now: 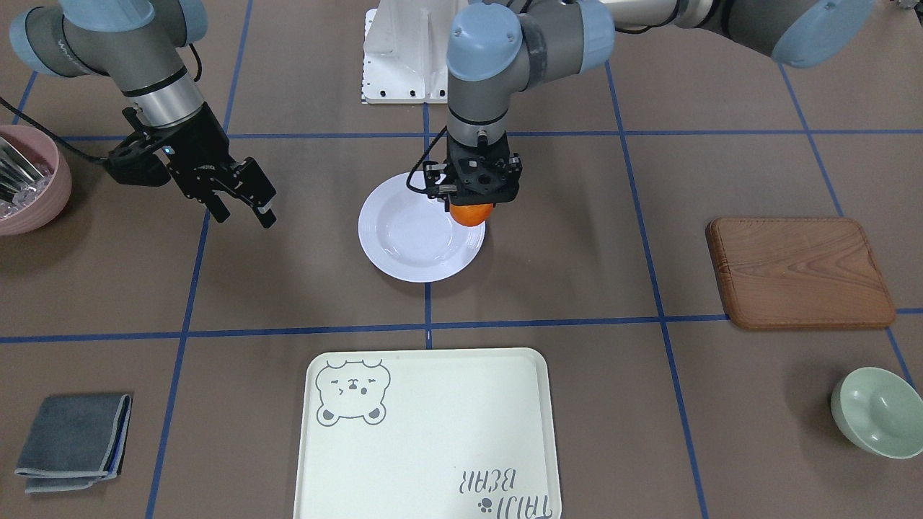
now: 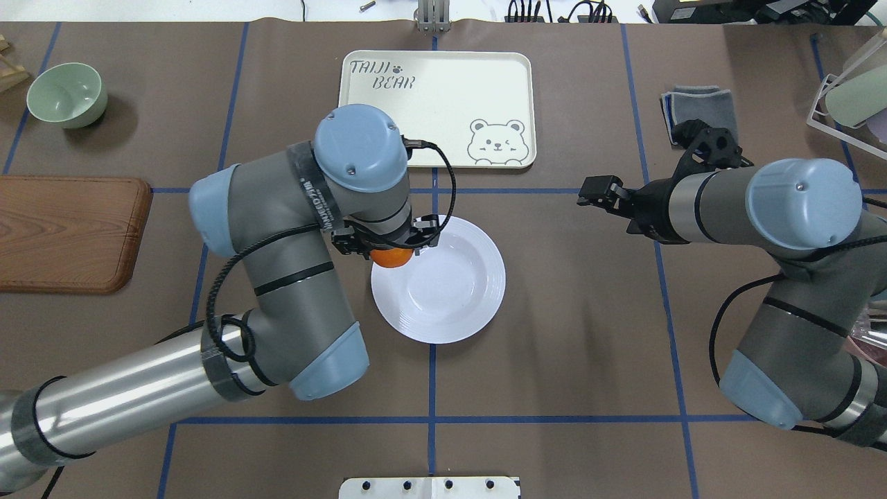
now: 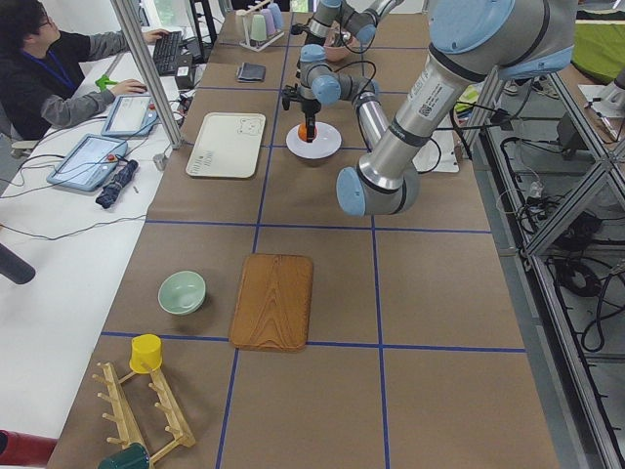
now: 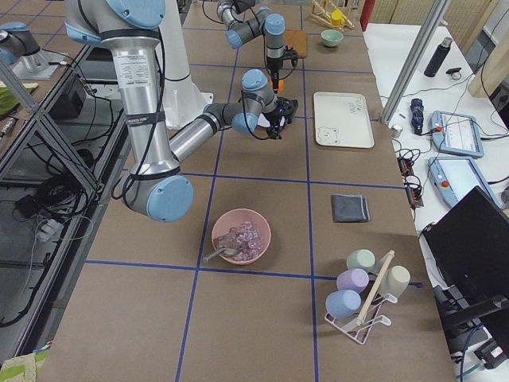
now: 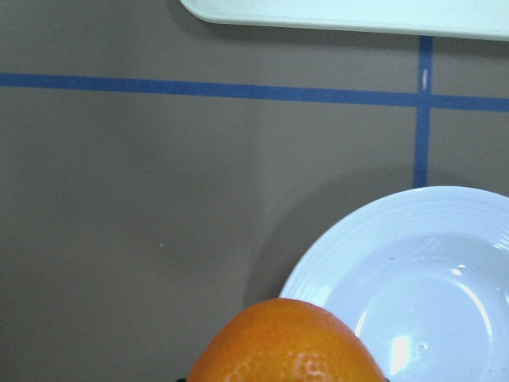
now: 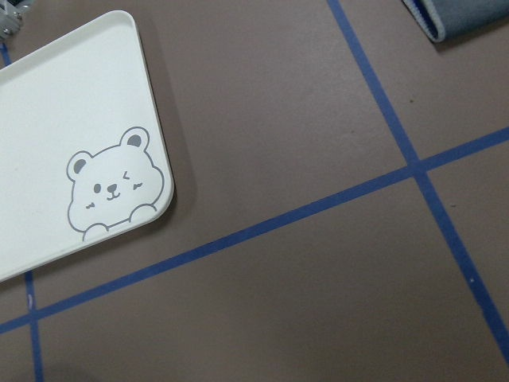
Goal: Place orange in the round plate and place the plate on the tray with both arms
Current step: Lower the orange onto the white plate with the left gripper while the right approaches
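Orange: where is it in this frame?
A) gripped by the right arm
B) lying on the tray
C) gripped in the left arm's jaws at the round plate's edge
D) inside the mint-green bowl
C: the orange sits clamped in the left gripper, over the rim of the round plate.

**Surface finishes from my screens**

I read the round plate (image 1: 411, 249) as glossy white with a ridged rim. The orange (image 5: 286, 350) has shiny, finely pitted peel. The tray (image 1: 433, 447) looks smooth and satin. The worktop (image 1: 577, 288) is covered in matt brown. The wooden board (image 1: 800, 274) shows grain, and the folded cloth (image 1: 72, 441) looks soft.
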Tool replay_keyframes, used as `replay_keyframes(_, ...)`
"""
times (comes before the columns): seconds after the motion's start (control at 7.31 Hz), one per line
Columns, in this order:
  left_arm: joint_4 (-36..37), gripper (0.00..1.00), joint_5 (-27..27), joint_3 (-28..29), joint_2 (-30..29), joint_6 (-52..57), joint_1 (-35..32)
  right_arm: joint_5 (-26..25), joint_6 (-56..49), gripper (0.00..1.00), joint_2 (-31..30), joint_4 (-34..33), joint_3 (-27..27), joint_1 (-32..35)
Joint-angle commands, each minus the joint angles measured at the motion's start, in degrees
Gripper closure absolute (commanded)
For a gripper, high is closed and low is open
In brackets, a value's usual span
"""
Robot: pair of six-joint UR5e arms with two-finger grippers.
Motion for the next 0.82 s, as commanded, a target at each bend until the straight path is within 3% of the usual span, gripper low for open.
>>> replay_keyframes(0.0,-2.9,1.0,1.8,6.7,-3.7,-3.2,2.6,-5.4,4.3,0.0,-0.4,6.4,-0.1,-4.8)
replay_keyframes(0.27,-9.7,1.0,4.7,12.0,-3.7,-3.6,4.6,-6.8,5.6,0.0,-1.6,11.0,-0.1,-6.9)
replay_keyframes(0.41,-10.4,0.95,4.7,13.4,-3.6,-4.0,4.9,-7.9,5.6,0.0,-1.8,11.6,-0.1,-7.7)
replay_keyframes(0.55,-11.3,0.57,4.7,13.9,-3.5,-3.8,5.1,-8.6,6.2,0.0,-1.8,11.6,-0.1,-8.6)
replay_keyframes(0.68,-11.4,0.02,5.2,13.8,-3.4,-3.6,5.1,-9.2,6.3,0.0,-1.8,11.6,-0.1,-9.1)
